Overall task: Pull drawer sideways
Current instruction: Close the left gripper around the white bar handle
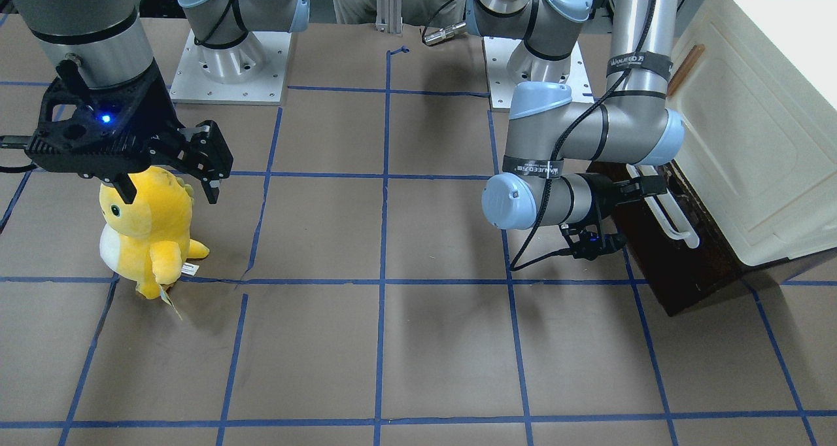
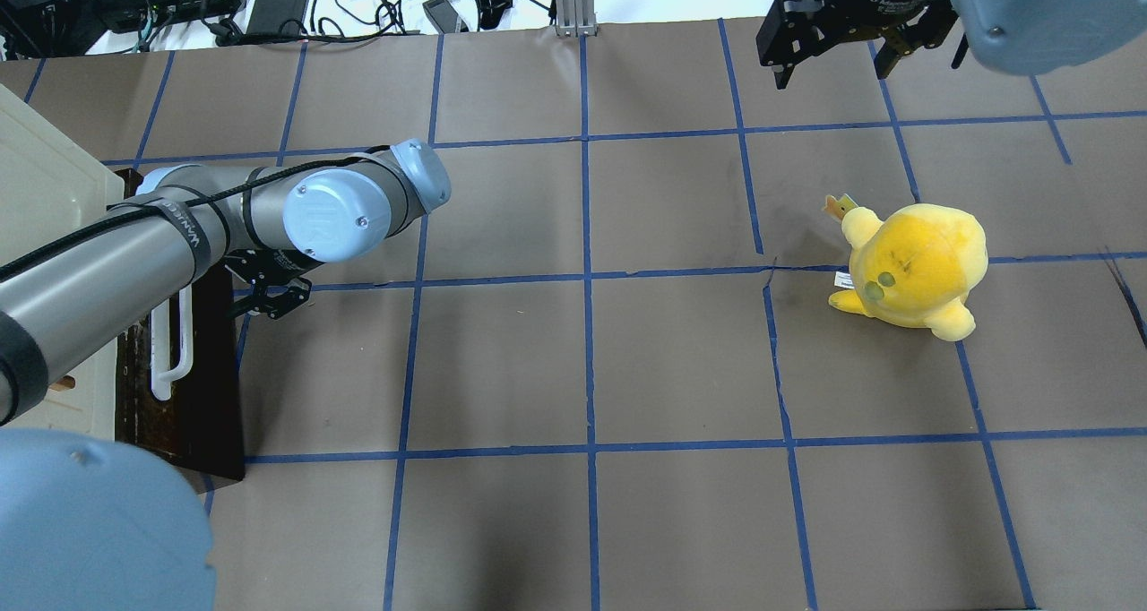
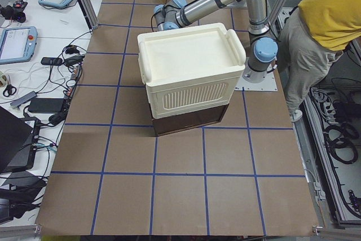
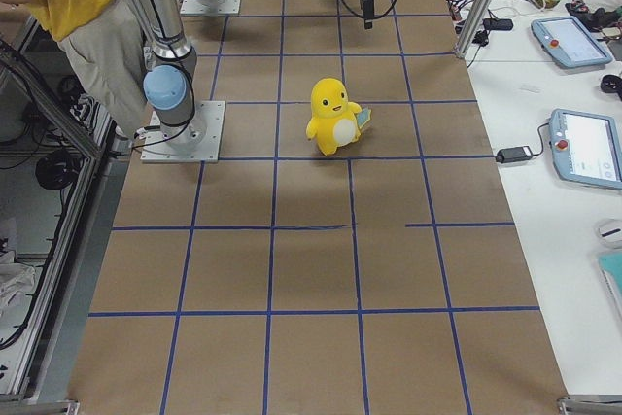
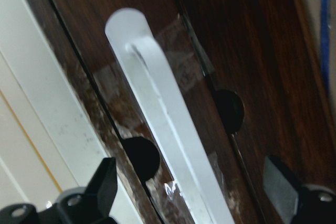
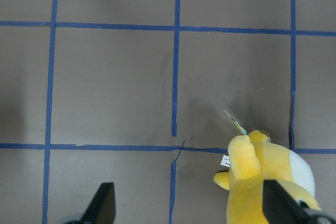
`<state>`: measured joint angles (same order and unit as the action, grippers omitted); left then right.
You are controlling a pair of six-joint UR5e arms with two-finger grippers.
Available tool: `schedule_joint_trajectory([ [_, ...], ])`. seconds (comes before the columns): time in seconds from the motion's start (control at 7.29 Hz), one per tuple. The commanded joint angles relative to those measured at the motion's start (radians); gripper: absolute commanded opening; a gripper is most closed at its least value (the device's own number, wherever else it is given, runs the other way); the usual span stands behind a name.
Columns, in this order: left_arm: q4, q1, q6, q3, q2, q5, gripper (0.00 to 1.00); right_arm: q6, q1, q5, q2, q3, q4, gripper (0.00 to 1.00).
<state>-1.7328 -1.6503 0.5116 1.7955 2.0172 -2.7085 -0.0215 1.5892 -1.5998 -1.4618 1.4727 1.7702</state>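
Observation:
The drawer (image 1: 673,269) has a dark brown wooden front and a long white bar handle (image 1: 675,218). It sits at the bottom of the cream cabinet (image 1: 752,138), and also shows in the overhead view (image 2: 193,396) and the exterior left view (image 3: 189,123). My left gripper (image 1: 649,186) is at the handle. In the left wrist view the handle (image 5: 163,129) runs between the two spread fingers of that gripper (image 5: 191,184), so it is open around the bar. My right gripper (image 2: 832,60) is open and empty, high above the table beside a yellow plush.
A yellow plush toy (image 2: 914,271) stands on the brown paper table, under and beside my right gripper (image 6: 191,205). Monitors, cables and tablets lie past the table's far edge (image 2: 296,2). A person in a yellow shirt (image 3: 330,21) stands by the robot bases.

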Motion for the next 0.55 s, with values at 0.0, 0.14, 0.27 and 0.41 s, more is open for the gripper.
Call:
schedule_joint_trajectory([
  [0.0, -0.004, 0.001, 0.035, -0.004, 0.031, -0.025, 0.96, 0.000, 0.000, 0.000, 0.000, 0.000, 0.000, 1.00],
  [0.14, -0.005, 0.003, 0.035, -0.002, 0.029, -0.025, 0.83, 0.000, 0.000, 0.001, 0.000, 0.000, 0.000, 1.00],
  [0.27, -0.010, 0.006, 0.035, 0.001, 0.028, -0.025, 0.65, 0.000, 0.000, 0.000, 0.000, 0.000, 0.000, 1.00],
  [0.41, -0.042, 0.007, 0.035, -0.001, 0.025, -0.025, 0.65, 0.000, 0.000, 0.000, 0.000, 0.000, 0.000, 1.00],
])
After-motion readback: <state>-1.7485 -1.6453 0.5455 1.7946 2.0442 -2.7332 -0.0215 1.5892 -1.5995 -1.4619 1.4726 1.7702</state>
